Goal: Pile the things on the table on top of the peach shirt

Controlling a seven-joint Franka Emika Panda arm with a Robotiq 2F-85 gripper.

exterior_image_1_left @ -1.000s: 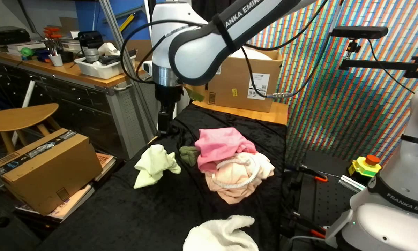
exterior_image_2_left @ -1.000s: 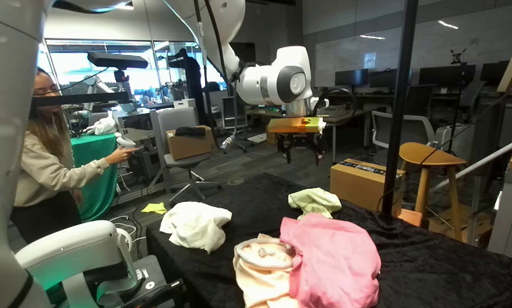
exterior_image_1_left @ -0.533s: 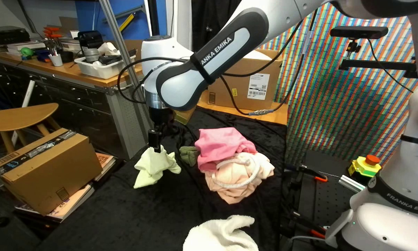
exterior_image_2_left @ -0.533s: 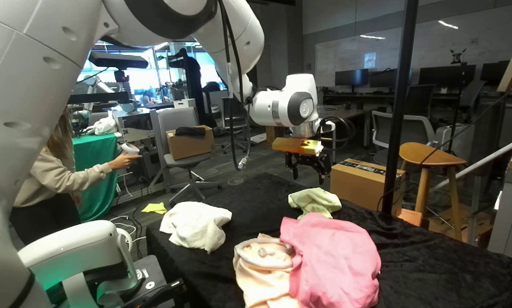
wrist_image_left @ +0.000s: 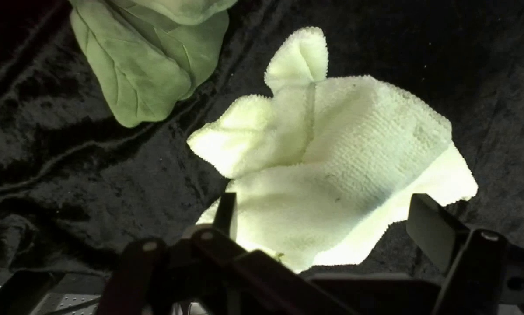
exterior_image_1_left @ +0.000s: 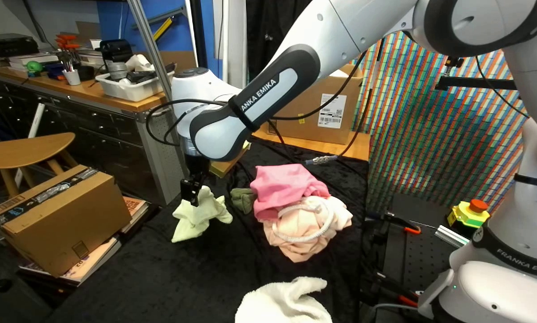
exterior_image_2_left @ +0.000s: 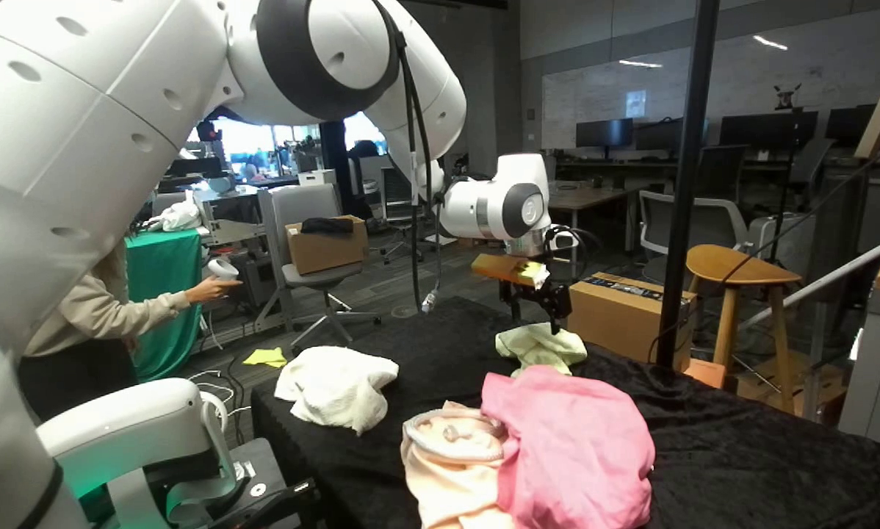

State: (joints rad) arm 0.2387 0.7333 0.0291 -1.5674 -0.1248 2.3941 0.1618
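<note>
The table (exterior_image_1_left: 174,278), draped in black, carries the items to be piled. The arm (exterior_image_1_left: 344,31) extends across it and slopes downward, its last section near vertical; this pose directs the tool (wrist_image_left: 323,203) down at the work and presumably suits a top grasp on limp fabric. The pink garment (exterior_image_1_left: 286,186) lies against the peach shirt (exterior_image_1_left: 303,228) and appears to overlap its edge, probably as the first layer of the pile. The peach shirt lies bunched and is the designated base. The white cloth (exterior_image_2_left: 337,386) lies well apart from both, not yet piled. The yellow-green cloth (exterior_image_1_left: 200,216), likely the next item, is crumpled beneath the tool; its raised folds should give the fingers (wrist_image_left: 434,238) a purchase. The olive cloth (exterior_image_1_left: 242,200) sits just beside the pink garment; whether it runs underneath cannot be told. The tool's fingers stand apart and hold nothing: in the wrist view they frame the yellow-green cloth, each overlapping its margin. Contact cannot be confirmed.
</note>
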